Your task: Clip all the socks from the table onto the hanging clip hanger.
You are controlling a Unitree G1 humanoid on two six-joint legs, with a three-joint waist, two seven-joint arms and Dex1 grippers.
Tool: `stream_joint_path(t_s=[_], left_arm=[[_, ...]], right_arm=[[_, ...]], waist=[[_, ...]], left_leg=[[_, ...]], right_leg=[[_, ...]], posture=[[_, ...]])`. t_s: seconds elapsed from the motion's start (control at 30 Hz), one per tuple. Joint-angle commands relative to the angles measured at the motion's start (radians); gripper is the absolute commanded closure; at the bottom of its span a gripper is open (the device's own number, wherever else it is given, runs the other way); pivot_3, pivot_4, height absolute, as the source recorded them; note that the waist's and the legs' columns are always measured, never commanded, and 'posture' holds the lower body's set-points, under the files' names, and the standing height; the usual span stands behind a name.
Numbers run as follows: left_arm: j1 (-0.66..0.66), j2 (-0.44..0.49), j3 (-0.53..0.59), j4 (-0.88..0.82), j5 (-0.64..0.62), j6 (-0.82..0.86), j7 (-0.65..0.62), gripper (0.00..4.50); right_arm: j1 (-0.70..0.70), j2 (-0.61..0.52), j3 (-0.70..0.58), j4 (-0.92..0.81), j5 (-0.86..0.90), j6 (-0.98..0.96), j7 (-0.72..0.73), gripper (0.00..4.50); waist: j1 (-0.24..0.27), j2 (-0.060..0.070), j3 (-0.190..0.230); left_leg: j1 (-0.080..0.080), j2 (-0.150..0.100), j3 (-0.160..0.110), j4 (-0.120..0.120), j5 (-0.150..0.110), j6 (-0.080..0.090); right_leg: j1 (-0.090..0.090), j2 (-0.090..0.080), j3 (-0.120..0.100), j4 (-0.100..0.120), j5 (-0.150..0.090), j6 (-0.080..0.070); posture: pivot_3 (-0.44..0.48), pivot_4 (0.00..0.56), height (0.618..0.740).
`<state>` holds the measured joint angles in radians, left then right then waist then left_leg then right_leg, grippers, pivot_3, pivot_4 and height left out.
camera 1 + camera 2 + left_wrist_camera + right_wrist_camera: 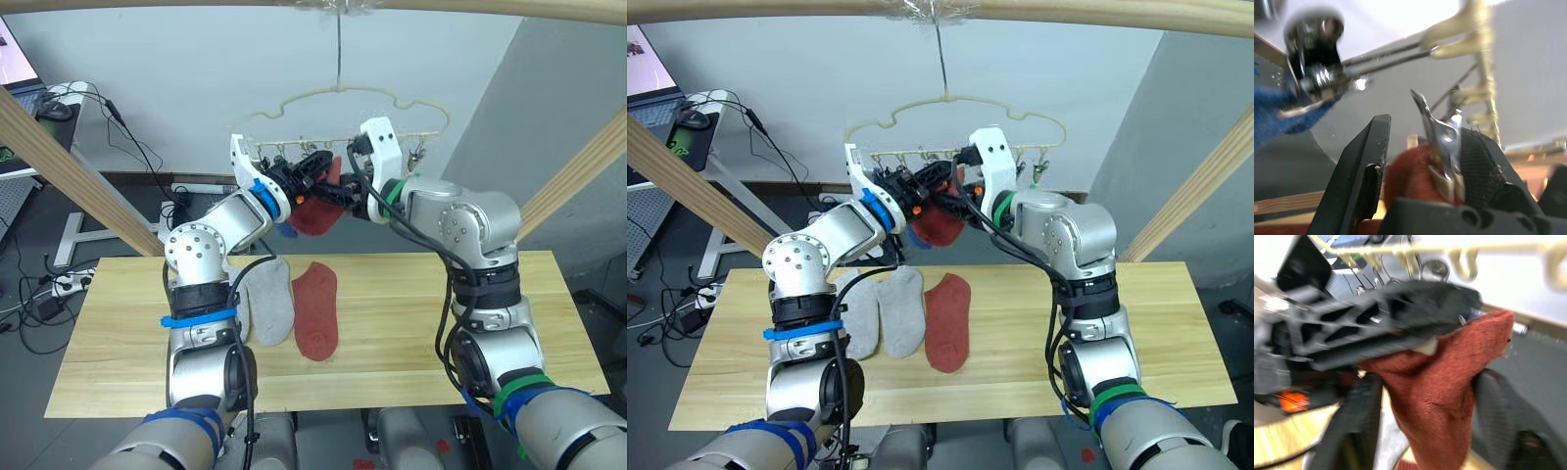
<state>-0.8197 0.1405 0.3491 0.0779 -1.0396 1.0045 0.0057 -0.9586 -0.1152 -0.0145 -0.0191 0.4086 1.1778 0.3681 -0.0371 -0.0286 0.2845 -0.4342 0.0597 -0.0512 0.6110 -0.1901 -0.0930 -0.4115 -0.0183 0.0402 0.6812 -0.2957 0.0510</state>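
While both arms reach up to the hanger, the scene reads as follows.

Table (pixel 411 333): light wood, well below both jaws.
Red sock on table (pixel 315 308): flat, below the jaws, touching the grey one beside it.
Grey socks (pixel 902 310): two side by side on the table, the second (pixel 860 318) toward the left arm.
Left gripper (pixel 1415 161): jaws spread, a metal clip (pixel 1442 142) pressed against one finger (pixel 1361 176) side; red fabric sits between the jaws.
Right gripper (pixel 1420 416): jaws open around the raised red sock (pixel 1442 387), which hangs down between them.
Raised red sock in head views (pixel 939 223): held where the two grippers meet, just under the clip row.
Blue fabric (pixel 1273 115): hanging from a clip just beside the left jaws.
Clip hanger (pixel 392 100): pale yellow wire, directly above both jaws, hung by a thin cord from a wooden pole (pixel 490 8).
Containers: cannot tell of any.
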Motion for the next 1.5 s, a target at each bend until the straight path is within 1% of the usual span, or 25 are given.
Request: stream_joint_path(t_s=[0.03,0.17,0.33,0.53,0.7,0.87,1.1,1.17,1.37,1.5], left_arm=[[0.038,0.052,-0.059,-0.114,0.014,0.016,-0.083,2.10],[0.100,0.134,-0.142,-0.196,0.084,-0.011,-0.177,2.10],[0.182,0.217,-0.205,-0.282,0.177,-0.081,-0.281,2.10],[0.281,0.322,-0.225,-0.369,0.252,-0.164,-0.410,2.10],[0.315,0.411,-0.238,-0.399,0.308,-0.252,-0.545,2.10],[0.299,0.481,-0.224,-0.363,0.310,-0.302,-0.696,2.10],[0.261,0.534,-0.230,-0.320,0.355,-0.414,-0.861,2.10],[0.246,0.547,-0.233,-0.312,0.359,-0.432,-0.903,2.10],[0.174,0.600,-0.252,-0.267,0.347,-0.408,-1.031,2.10],[0.126,0.605,-0.259,-0.244,0.333,-0.386,-1.071,2.10]], right_arm=[[0.021,-0.006,0.004,-0.095,0.027,0.027,-0.005,0.59],[0.067,-0.008,0.001,-0.153,0.041,0.065,-0.011,0.59],[0.133,-0.012,-0.019,-0.240,0.057,0.115,-0.035,0.59],[0.213,-0.037,-0.047,-0.359,0.072,0.169,-0.069,0.59],[0.271,-0.032,-0.052,-0.444,0.047,0.171,-0.123,0.59],[0.348,0.037,-0.051,-0.517,-0.003,0.101,-0.232,0.59],[0.431,0.104,-0.009,-0.567,-0.102,-0.059,-0.356,0.59],[0.437,0.126,0.000,-0.567,-0.124,-0.092,-0.386,0.59],[0.413,0.182,-0.003,-0.541,-0.172,-0.169,-0.456,0.59],[0.394,0.194,-0.013,-0.524,-0.185,-0.189,-0.476,0.59]], waist=[[-0.001,0.000,0.000],[0.001,0.000,0.000],[0.005,0.000,0.000],[0.007,0.000,0.000],[0.008,0.000,-0.001],[0.010,0.000,-0.002],[0.013,0.000,-0.002],[0.013,0.000,-0.002],[0.013,0.000,-0.002],[0.013,0.000,-0.002]], left_leg=[[0.000,0.000,0.000,0.000,0.000,0.000],[0.000,0.000,0.000,0.000,0.000,0.000],[0.000,0.000,0.000,0.000,0.000,0.000],[0.000,0.000,0.000,0.000,-0.001,0.001],[0.000,0.000,0.000,0.000,-0.001,0.002],[0.000,0.000,0.000,0.000,-0.001,0.002],[0.000,0.000,0.000,0.000,-0.001,0.002],[0.000,0.001,0.000,0.000,-0.001,0.002],[0.000,0.000,0.000,0.000,-0.001,0.002],[0.000,0.000,0.000,0.000,-0.001,0.002]], right_leg=[[0.000,0.000,0.000,0.000,0.000,0.000],[0.000,0.000,0.000,0.000,0.000,0.000],[0.000,0.000,0.000,0.000,0.000,0.000],[0.000,0.000,0.000,0.000,0.000,0.000],[0.000,0.000,0.000,0.001,0.000,0.000],[0.000,0.000,0.000,0.001,0.000,0.000],[0.000,0.000,0.000,0.001,0.000,0.000],[0.000,0.000,0.000,0.001,0.000,0.000],[0.000,0.000,0.000,0.002,0.000,0.000],[0.000,0.000,0.000,0.002,0.000,0.000]], posture=[[-0.011,0.248,0.740],[0.002,0.240,0.740],[0.018,0.232,0.740],[0.050,0.217,0.740],[0.081,0.201,0.740],[0.097,0.193,0.740],[0.107,0.196,0.740],[0.108,0.198,0.740],[0.100,0.210,0.740],[0.092,0.211,0.740]])
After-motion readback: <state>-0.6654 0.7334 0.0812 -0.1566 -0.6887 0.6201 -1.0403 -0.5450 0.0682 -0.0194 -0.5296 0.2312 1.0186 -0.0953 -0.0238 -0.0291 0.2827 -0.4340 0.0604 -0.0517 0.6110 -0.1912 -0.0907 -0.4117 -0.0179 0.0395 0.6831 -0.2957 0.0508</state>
